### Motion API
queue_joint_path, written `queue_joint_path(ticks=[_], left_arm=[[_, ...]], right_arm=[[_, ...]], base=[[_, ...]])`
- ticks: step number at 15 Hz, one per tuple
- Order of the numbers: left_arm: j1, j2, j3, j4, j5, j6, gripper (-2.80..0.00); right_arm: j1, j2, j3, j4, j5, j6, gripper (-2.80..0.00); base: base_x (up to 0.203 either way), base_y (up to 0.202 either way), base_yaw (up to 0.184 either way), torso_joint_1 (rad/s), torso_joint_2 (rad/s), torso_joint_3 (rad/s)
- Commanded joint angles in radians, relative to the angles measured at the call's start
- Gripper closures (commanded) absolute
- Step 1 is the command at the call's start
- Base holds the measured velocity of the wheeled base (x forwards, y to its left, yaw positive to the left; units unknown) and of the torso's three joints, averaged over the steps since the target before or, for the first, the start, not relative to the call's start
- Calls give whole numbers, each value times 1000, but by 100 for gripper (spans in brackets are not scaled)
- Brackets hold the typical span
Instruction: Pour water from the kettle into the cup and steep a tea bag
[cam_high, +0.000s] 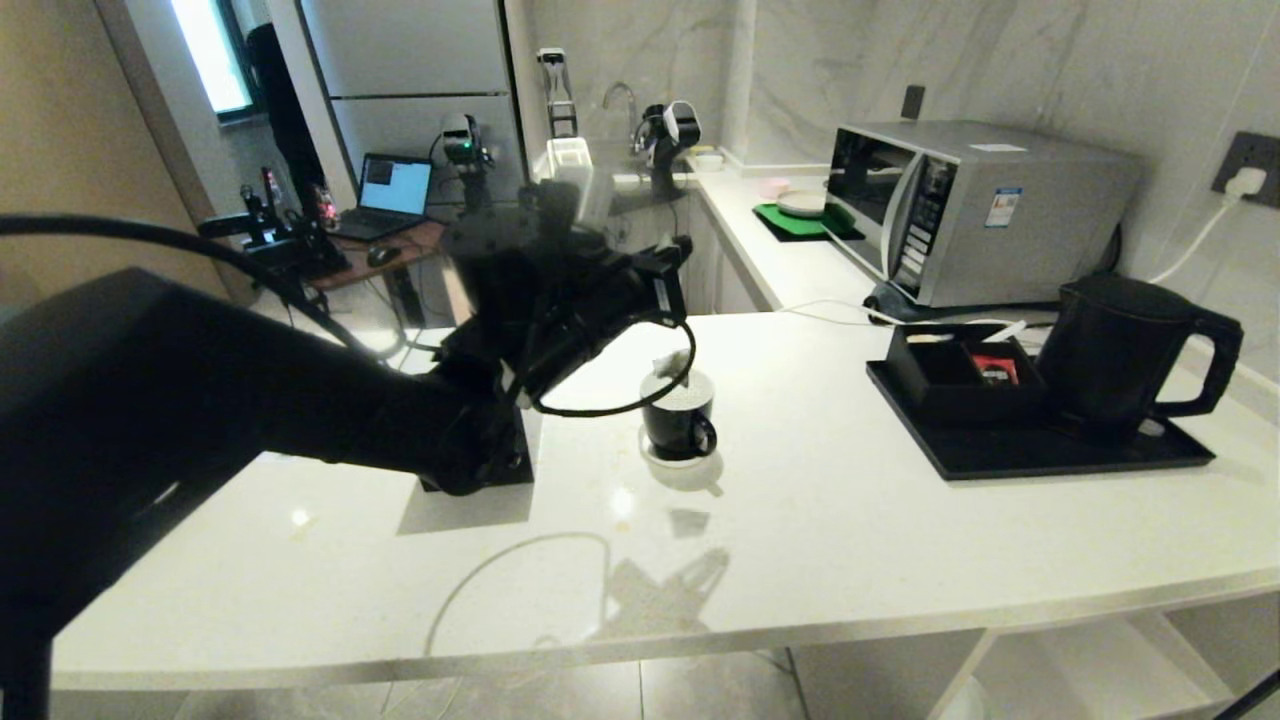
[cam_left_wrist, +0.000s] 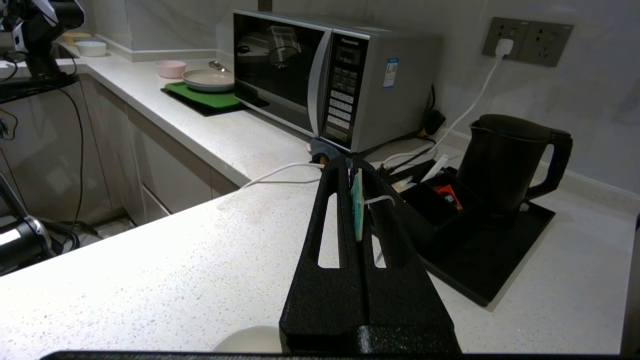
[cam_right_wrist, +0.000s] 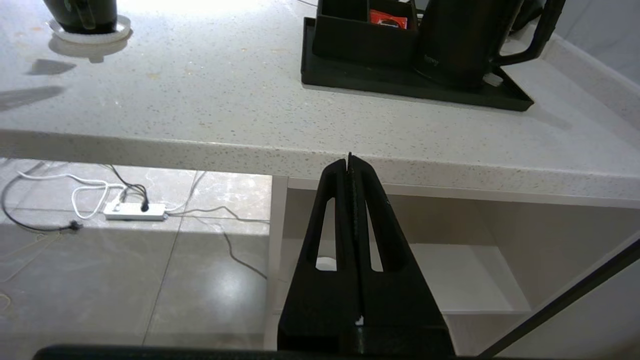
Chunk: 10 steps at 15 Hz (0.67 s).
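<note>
1. The left gripper (cam_high: 668, 285) reaches in from the left of the head view, above the cup (cam_high: 678, 416) at frame centre. Its jaws are pressed together, pinching a small green paper tag (cam_left_wrist: 357, 210) with white string.
2. The tea bag (cam_high: 668, 366), pale and tiny, hangs just over the cup's rim, below and slightly right of the jaws.
3. It looks feather-light, soft and easily torn; the tag seems the sensible place to hold it.
4. The cup sits on a white saucer (cam_high: 655, 456) on the counter (cam_high: 850, 540).
5. The kettle (cam_high: 1120, 350) stands on a black tray (cam_high: 1000, 452) at centre right, well apart from the cup.
6. The right gripper (cam_right_wrist: 349, 165) hangs below the counter edge, jaws pressed together, holding nothing.
</note>
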Motion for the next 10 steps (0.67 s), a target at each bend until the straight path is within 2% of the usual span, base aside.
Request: queue_joint_path(ticks=[1, 5, 10], left_arm=[[-4, 5, 0, -7, 0, 0, 0], [-12, 17, 0, -7, -1, 0, 0], [-14, 46, -27, -7, -12, 0, 0]], right_arm=[[0, 2, 1, -1, 0, 26, 0], [0, 0, 1, 5, 1, 28, 0], [0, 2, 1, 7, -4, 132, 0]], base=[[0, 0, 0, 0, 0, 0], [0, 0, 0, 0, 0, 0], [0, 0, 0, 0, 0, 0]])
